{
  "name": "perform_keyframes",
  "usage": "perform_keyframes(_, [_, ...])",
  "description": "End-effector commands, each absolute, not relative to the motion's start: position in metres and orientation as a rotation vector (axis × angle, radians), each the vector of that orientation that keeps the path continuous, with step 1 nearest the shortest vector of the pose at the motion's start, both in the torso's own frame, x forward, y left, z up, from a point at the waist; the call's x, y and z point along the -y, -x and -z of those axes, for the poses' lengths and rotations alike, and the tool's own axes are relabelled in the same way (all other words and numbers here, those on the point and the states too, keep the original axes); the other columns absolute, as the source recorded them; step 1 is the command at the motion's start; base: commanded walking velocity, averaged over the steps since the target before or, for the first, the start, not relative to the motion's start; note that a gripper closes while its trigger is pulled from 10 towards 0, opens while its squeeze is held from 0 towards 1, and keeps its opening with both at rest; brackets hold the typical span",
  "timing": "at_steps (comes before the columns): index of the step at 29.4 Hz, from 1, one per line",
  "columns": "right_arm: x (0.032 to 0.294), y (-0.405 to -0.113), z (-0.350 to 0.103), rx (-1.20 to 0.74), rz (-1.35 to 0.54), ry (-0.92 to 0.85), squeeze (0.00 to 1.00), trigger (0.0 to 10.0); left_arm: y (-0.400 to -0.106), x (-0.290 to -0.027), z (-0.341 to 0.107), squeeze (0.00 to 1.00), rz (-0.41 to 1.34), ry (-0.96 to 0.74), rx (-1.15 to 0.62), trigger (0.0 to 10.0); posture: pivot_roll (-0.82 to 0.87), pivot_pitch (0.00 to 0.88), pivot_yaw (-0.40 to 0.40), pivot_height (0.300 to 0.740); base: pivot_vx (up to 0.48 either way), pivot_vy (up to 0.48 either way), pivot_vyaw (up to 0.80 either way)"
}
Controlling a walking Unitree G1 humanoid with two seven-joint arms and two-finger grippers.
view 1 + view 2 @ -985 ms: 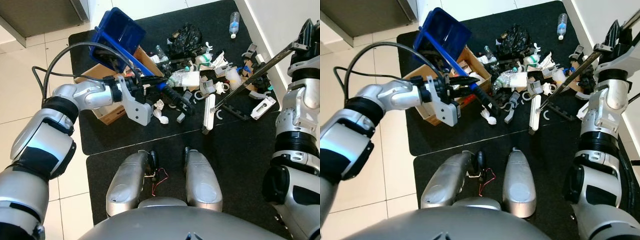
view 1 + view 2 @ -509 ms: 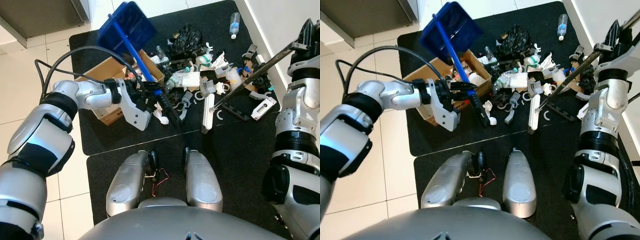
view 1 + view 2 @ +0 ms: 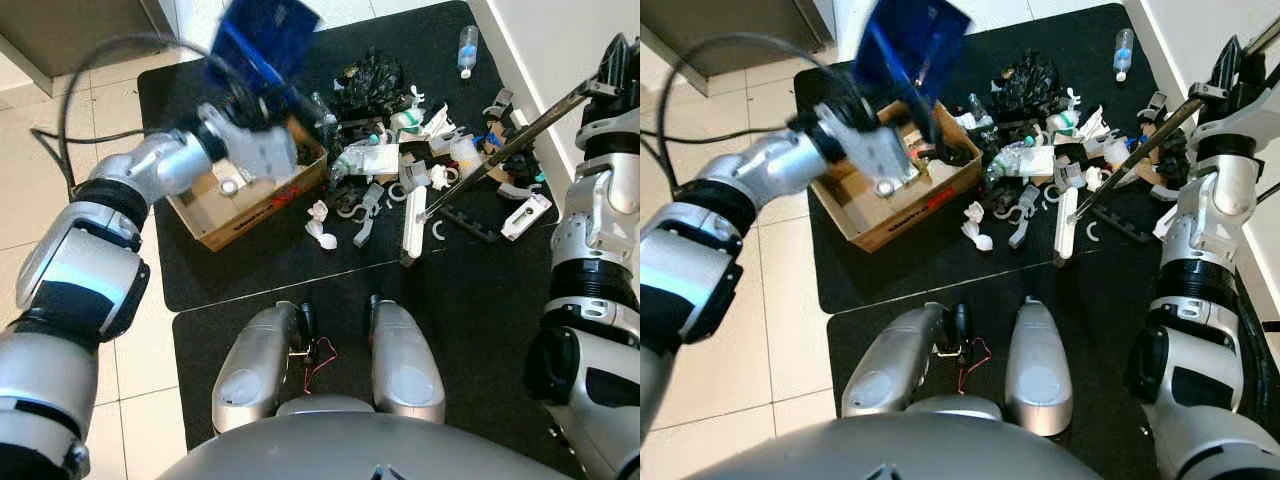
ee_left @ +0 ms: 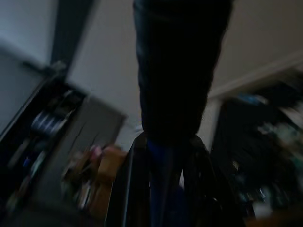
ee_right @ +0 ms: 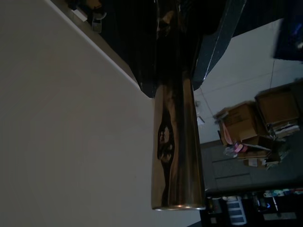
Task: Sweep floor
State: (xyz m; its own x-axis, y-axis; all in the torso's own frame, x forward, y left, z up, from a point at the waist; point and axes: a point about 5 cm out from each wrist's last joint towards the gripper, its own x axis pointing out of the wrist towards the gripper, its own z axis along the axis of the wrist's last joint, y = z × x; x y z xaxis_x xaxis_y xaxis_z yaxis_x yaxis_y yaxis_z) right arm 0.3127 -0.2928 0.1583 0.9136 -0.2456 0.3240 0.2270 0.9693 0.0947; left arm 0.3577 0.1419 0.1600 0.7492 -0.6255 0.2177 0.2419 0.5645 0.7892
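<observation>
A blue dustpan (image 3: 265, 35) hangs blurred in the air above the open cardboard box (image 3: 250, 195). My left gripper (image 4: 163, 158) is shut on the dustpan's blue handle (image 4: 161, 189), just over the box's far side. At the right, my right gripper (image 3: 612, 75) is shut on the broom's metal pole (image 3: 510, 130). The pole slants down to the white broom head (image 3: 413, 225), which rests on the black mat at the near edge of the litter pile (image 3: 420, 150). The right wrist view looks along the shiny pole (image 5: 177, 142).
The litter lies on a black mat (image 3: 470, 300), with a black bag (image 3: 372, 75) and a plastic bottle (image 3: 467, 48) farther back. A white wall (image 3: 570, 40) runs close on the right. Pale tiles (image 3: 40, 170) lie left of the mat. My feet (image 3: 330, 360) stand on the near mat.
My left arm has swung the dustpan up and back over the cardboard box, and its handle has left the litter pile. The right arm and broom have stayed put.
</observation>
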Motion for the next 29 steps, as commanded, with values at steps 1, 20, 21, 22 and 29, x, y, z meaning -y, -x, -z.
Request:
perform_keyframes(1, [0.292, -0.314, -0.163, 0.374, 0.246, -0.063, 0.00, 10.0, -0.362, -0.143, -0.171, 0.00, 0.476, -0.695, 0.533, 10.0, 0.00, 0.085, 0.054, 0.740, 0.000, 0.000, 0.00])
perform_keyframes(20, [0.292, -0.314, -0.155, 0.353, 0.245, -0.060, 0.00, 10.0, -0.339, -0.118, -0.211, 0.00, 0.775, 0.149, 0.437, 10.0, 0.01, 0.082, 0.066, 0.740, 0.000, 0.000, 0.00])
perform_keyframes(21, [0.293, -0.314, -0.155, 0.353, 0.247, -0.049, 0.00, 10.0, -0.336, -0.120, -0.206, 0.00, 0.784, 0.175, 0.407, 10.0, 0.01, 0.081, 0.067, 0.740, 0.000, 0.000, 0.00])
perform_keyframes(22, [0.293, -0.313, -0.155, 0.354, 0.247, -0.042, 0.00, 10.0, -0.334, -0.121, -0.203, 0.00, 0.791, 0.193, 0.389, 10.0, 0.01, 0.080, 0.068, 0.740, 0.000, 0.000, 0.00])
perform_keyframes(29, [0.295, -0.307, -0.142, 0.283, 0.213, 0.055, 0.00, 10.0, -0.319, -0.117, -0.140, 0.00, 0.731, 0.289, 0.171, 10.0, -0.01, 0.080, 0.062, 0.740, 0.000, 0.000, 0.00])
